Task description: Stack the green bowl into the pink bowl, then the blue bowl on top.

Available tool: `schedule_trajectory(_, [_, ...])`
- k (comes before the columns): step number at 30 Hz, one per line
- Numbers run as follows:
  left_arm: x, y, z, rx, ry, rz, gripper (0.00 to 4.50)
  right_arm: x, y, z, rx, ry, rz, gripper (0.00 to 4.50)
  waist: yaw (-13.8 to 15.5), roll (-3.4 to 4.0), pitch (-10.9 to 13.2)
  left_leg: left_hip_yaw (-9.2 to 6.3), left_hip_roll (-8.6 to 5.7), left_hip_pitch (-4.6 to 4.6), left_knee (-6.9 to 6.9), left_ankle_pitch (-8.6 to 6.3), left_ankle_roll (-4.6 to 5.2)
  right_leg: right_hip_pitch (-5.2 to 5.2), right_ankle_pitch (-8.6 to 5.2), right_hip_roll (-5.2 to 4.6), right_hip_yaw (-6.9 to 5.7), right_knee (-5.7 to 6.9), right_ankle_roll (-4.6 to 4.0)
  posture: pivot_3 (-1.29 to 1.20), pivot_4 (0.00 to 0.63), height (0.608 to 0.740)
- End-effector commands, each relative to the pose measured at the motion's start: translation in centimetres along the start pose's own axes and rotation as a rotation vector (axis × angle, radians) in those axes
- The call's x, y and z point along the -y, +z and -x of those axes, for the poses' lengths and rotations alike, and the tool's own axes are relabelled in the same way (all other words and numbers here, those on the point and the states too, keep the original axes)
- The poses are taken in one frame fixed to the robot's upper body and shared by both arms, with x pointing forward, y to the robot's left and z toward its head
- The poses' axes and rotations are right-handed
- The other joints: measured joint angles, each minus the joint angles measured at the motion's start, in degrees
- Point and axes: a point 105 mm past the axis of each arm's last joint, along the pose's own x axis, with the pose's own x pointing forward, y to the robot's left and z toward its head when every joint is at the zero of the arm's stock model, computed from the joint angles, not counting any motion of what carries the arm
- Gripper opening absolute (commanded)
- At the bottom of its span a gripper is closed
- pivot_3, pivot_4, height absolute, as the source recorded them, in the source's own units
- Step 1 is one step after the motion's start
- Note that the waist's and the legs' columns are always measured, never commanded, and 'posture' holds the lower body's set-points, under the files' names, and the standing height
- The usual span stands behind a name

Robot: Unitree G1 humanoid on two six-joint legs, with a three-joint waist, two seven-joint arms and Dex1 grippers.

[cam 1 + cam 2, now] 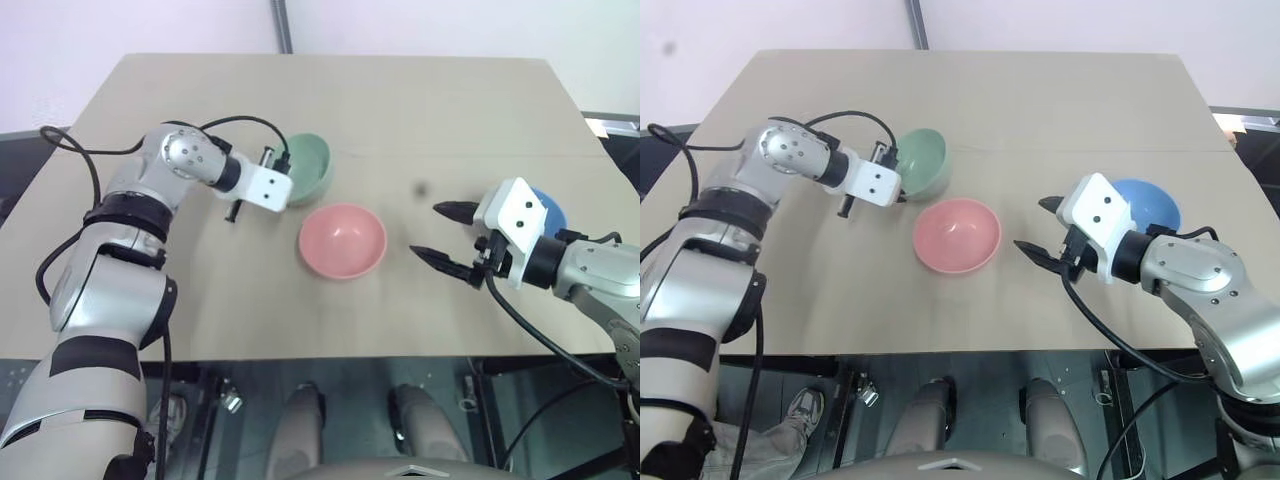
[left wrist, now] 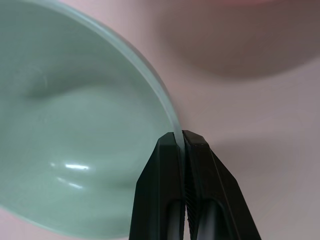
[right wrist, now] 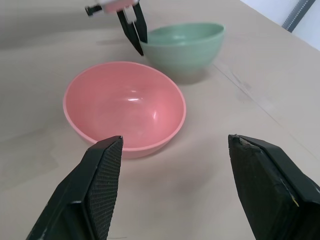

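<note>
The green bowl (image 1: 312, 166) is held tilted above the table to the left of centre. My left gripper (image 2: 181, 142) is shut on its rim, one finger inside and one outside; the right wrist view shows the same grip (image 3: 138, 36). Just in front and to the right of it stands the pink bowl (image 1: 342, 240), upright and empty. My right gripper (image 1: 425, 230) hovers open to the right of the pink bowl, fingers pointing at it, holding nothing. The blue bowl (image 1: 1152, 204) rests behind that gripper, partly covered by it.
The tan table (image 1: 330, 95) has free room across its far half. A seam (image 1: 1120, 150) runs across the top behind the bowls. The table's front edge (image 1: 300, 356) lies close below the pink bowl.
</note>
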Motion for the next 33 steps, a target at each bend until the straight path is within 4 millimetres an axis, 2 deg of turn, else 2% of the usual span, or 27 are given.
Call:
schedule_trajectory(1, [-1.5,2.3,3.5,0.096,0.052,-0.030,0.03,0.2,0.8,0.5,0.044,0.018,0.009,3.75,0.0,0.00,0.0,0.00,0.00,-0.01,0.00,0.00,0.00,0.00,0.00,0.00,0.00,0.01,0.00,0.00,0.150,0.740])
schedule_trajectory(2, [-1.5,2.8,4.0,0.110,0.044,-0.031,0.03,0.0,0.8,0.5,0.048,0.037,-0.002,3.75,0.0,0.01,0.0,0.00,0.01,-0.01,0.00,0.00,0.00,0.00,0.00,-0.01,0.01,0.01,0.00,0.00,0.150,0.740])
schedule_trajectory(5, [-1.2,4.7,5.2,0.160,0.013,-0.029,0.00,0.4,1.0,0.8,0.071,0.030,-0.005,4.47,0.1,0.01,0.0,0.00,0.00,0.01,0.03,0.00,0.00,0.02,0.00,-0.01,0.00,0.05,0.00,0.00,0.150,0.740])
schedule_trajectory(10, [0.1,7.4,5.3,0.226,-0.064,-0.046,0.00,1.4,1.1,0.8,0.077,-0.040,0.022,4.47,0.0,0.01,0.0,-0.02,0.02,0.04,0.14,0.01,0.00,0.02,-0.01,0.01,0.00,0.23,0.00,0.00,0.150,0.740])
schedule_trajectory(19, [1.3,10.2,2.8,0.318,-0.171,-0.136,0.00,1.1,0.8,1.2,0.055,-0.068,0.029,4.47,0.1,0.01,0.0,-0.03,0.02,0.13,0.50,0.01,0.00,0.02,-0.02,0.08,0.03,0.73,-0.01,0.00,0.150,0.740])
schedule_trajectory(22, [1.6,10.4,2.6,0.326,-0.193,-0.158,0.96,1.0,0.7,1.5,0.048,-0.089,0.027,4.50,0.0,0.01,0.0,-0.04,0.02,0.09,0.52,0.01,0.00,0.02,-0.02,0.08,0.04,0.71,-0.01,0.00,0.150,0.740])
schedule_trajectory(25, [1.1,11.0,2.6,0.359,-0.171,-0.163,2.31,1.0,0.4,1.9,0.036,-0.109,0.021,4.50,0.1,0.01,0.0,-0.04,0.02,0.10,0.51,0.01,0.00,0.01,-0.02,0.08,0.04,0.71,-0.01,0.00,0.150,0.740])
schedule_trajectory(29, [0.4,10.6,3.4,0.365,-0.138,-0.094,2.31,1.1,0.1,2.3,0.018,-0.142,0.018,4.50,0.1,0.01,0.0,-0.03,0.01,0.10,0.54,0.01,0.00,0.02,-0.02,0.08,0.04,0.71,-0.01,0.00,0.150,0.740])
schedule_trajectory(33, [-0.1,10.0,5.0,0.377,-0.093,0.033,2.31,2.0,-1.5,2.6,-0.049,-0.197,-0.007,4.50,-0.1,0.01,0.0,-0.03,0.02,0.11,0.54,0.01,0.00,0.02,-0.02,0.09,0.05,0.72,-0.01,0.00,0.150,0.740])
